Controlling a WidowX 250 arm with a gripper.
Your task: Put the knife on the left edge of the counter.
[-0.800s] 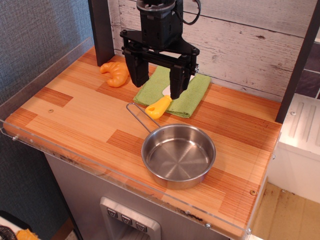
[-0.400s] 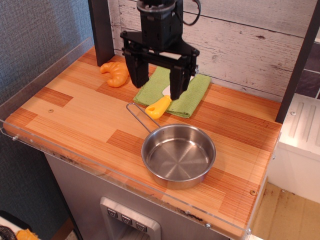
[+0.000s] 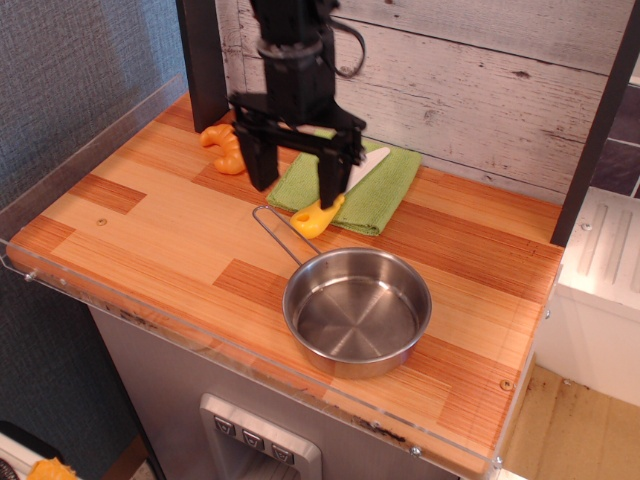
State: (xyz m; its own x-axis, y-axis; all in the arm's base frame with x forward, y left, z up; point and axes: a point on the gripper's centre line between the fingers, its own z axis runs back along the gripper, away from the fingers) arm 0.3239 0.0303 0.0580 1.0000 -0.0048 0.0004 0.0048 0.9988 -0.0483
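Note:
The knife [image 3: 318, 216] lies with its yellow-orange handle over the front edge of a green cloth [image 3: 386, 192] and its white blade [image 3: 368, 162] on the cloth, pointing back right. My gripper [image 3: 296, 186] is open and empty, low over the wooden counter [image 3: 150, 220]. Its right finger [image 3: 331, 180] stands just above the handle's upper end. I cannot tell whether it touches the handle. Its left finger [image 3: 262, 166] is over bare wood to the left of the cloth.
An orange croissant toy [image 3: 224, 148] lies behind and left of the gripper, partly hidden by it. A steel pan [image 3: 357, 308] sits front centre, its wire handle [image 3: 274, 228] reaching toward the knife. A clear acrylic rim [image 3: 90, 150] edges the counter. A dark post [image 3: 203, 60] stands at the back left.
The gripper has moved left and down, still open. Its right finger now stands at the knife handle and the blade shows to its right. The knife has not moved.

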